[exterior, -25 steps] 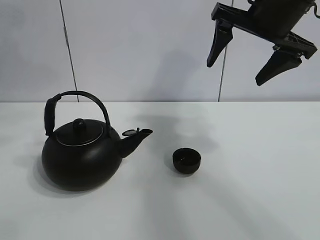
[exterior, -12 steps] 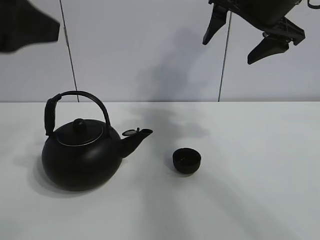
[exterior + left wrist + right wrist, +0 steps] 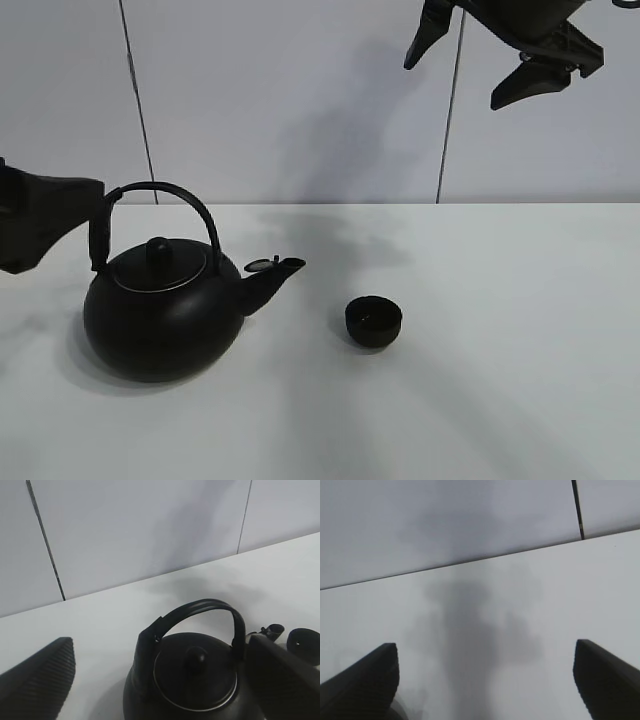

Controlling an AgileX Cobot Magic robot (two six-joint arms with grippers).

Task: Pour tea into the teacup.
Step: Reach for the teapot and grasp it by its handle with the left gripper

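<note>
One kettle (image 3: 160, 322), one teacup (image 3: 374, 321); left pincer (image 3: 160, 643), right pincer (image 3: 453, 82), both agape.

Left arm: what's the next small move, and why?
Probably ease the left gripper forward until its open jaws straddle the handle, then close. The kettle stands ungripped on the table, spout toward the teacup, nothing is pouring yet, and the right gripper hangs open, high and well away.
</note>
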